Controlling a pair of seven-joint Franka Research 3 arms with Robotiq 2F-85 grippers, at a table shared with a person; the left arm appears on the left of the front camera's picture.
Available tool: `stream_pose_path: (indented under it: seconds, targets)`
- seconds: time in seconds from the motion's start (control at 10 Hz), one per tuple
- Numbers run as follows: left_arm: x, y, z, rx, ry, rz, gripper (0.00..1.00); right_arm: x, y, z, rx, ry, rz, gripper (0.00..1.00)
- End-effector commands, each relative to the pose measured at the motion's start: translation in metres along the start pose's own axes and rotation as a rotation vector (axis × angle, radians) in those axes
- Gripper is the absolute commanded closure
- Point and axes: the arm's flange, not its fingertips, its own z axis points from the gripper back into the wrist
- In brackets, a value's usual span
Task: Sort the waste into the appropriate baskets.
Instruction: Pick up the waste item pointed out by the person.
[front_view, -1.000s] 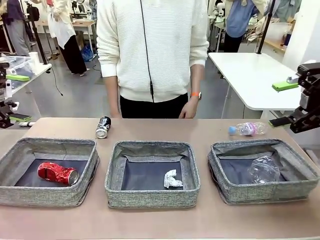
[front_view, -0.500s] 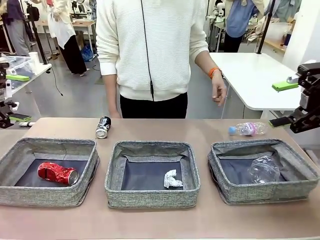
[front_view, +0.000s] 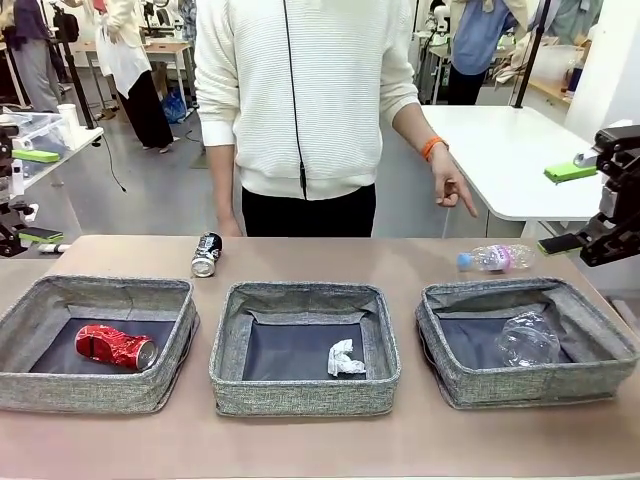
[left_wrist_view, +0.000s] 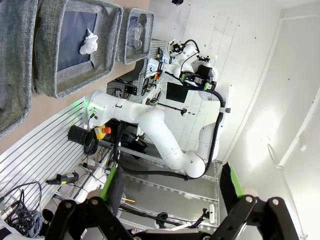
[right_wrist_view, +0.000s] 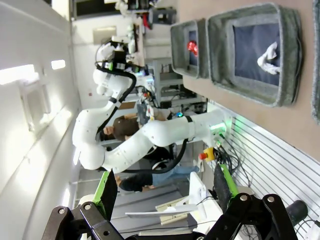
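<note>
My left end effector (left_wrist_view: 172, 187) and right end effector (front_view: 565, 208) both spread apart, holding nothing, pink-labelled bottle (front_view: 497, 258) on counter (front_view: 320, 256), print unreadable, black-and-silver can (front_view: 206, 254) lettering too small

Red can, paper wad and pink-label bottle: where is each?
red can (front_view: 115, 346), front view, dented body's middle
paper wad (front_view: 344, 358), front view, its centre
bottle (front_view: 497, 258), front view, pink label
</note>
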Motion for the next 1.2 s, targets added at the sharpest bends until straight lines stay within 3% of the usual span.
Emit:
stream_pose_path:
  seconds: [0.0, 1.0, 1.1]
  targets:
    - [-0.0024, -0.0040, -0.0001, -0.016, 0.001, 0.006, 0.00, -0.0010, -0.0024, 0.0029, -0.001, 0.009, 0.023, 0.00]
    - [-0.0024, -0.0040, -0.0001, -0.016, 0.001, 0.006, 0.00, 0.0000, 0.0000, 0.0000, 0.000, 0.000, 0.000, 0.00]
    - [-0.0024, -0.0040, -0.0001, -0.016, 0.001, 0.006, 0.00, 0.0066, 0.0044, -0.0045, -0.228, -0.036, 0.183, 0.00]
